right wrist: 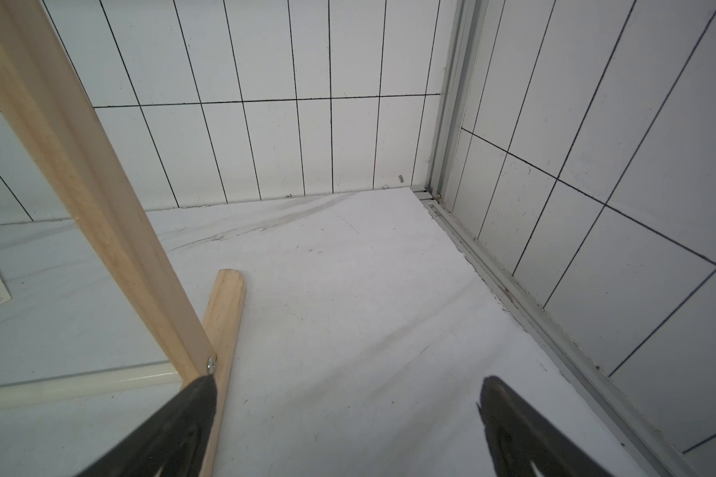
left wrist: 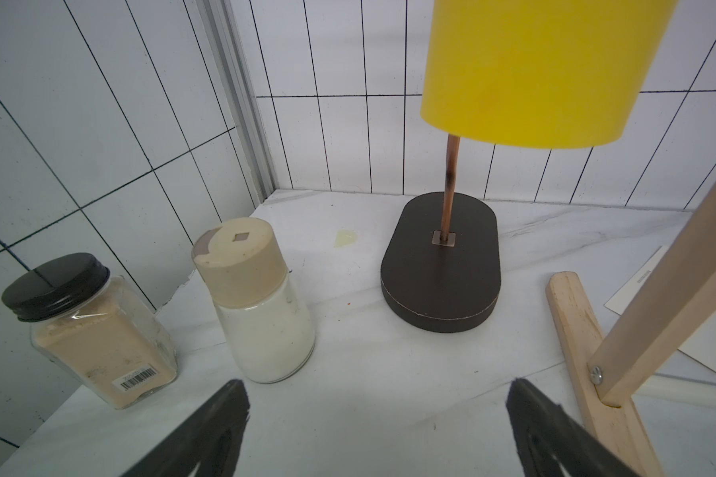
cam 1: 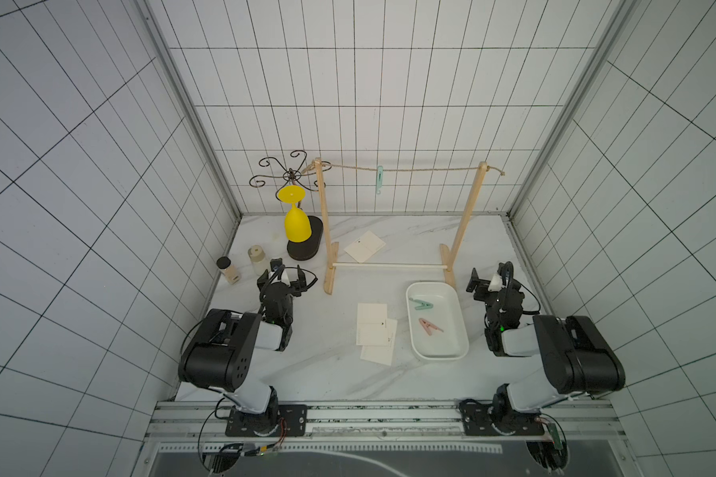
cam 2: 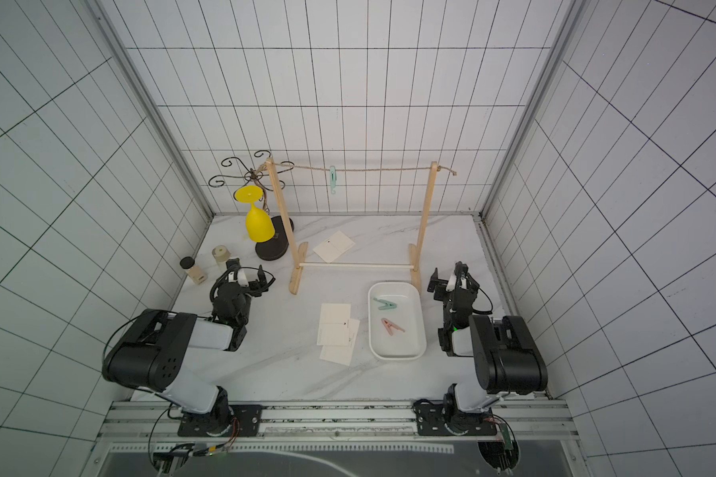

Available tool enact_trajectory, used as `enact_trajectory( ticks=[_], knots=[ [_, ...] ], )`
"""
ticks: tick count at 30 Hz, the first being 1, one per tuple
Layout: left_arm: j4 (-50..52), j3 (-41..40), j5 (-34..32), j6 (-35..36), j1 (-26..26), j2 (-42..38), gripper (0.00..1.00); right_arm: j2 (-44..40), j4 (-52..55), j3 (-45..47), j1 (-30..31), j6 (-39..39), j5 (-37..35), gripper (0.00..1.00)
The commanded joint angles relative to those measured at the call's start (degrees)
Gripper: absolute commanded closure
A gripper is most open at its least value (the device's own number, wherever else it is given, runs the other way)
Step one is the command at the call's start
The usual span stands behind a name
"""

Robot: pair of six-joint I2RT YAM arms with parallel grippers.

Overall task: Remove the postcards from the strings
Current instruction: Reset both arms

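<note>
Far left I see a yellow goblet [cam 1: 297, 225] hung upside down on a dark stand [cam 1: 306, 249]. Just left of it sit a black-lidded jar [cam 1: 227, 269] and a beige-lidded jar [cam 1: 257, 258]. A wooden frame [cam 1: 323, 223] stands mid-table, with a green peg [cam 1: 379, 177] hanging high between its posts. Nearer, right of centre, a white tray [cam 1: 445, 345] holds a green clothespin [cam 1: 420, 305] and a pink clothespin [cam 1: 430, 326], lying apart.

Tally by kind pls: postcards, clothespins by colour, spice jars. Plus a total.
postcards: 3, all flat on the table; one between the wooden frame posts, two overlapping beside the white tray
teal clothespins: 2, one on the twine, one in the tray
pink clothespins: 1, in the tray
spice jars: 2
total: 8
</note>
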State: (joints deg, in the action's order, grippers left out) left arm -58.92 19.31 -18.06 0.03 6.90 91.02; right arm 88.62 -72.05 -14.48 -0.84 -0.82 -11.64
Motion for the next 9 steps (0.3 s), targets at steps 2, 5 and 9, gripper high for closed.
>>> enact_trajectory(
  ticks=[2, 5, 9],
  knots=[
    [-0.06, 0.57, 0.48, 0.45, -0.22, -0.46, 0.03, -0.13, -2.13, 0.9, -0.11, -0.25, 0.3, 0.0],
    [-0.06, 0.64, 0.44, 0.49, -0.22, -0.41, 0.03, 0.1, -1.78, 0.55, -0.13, -0.51, 0.83, 0.0],
    [-0.1, 0.63, 0.47, 0.5, -0.22, -0.42, 0.03, -0.12, -2.04, 0.86, -0.12, -0.22, 0.65, 0.0]
  ],
)
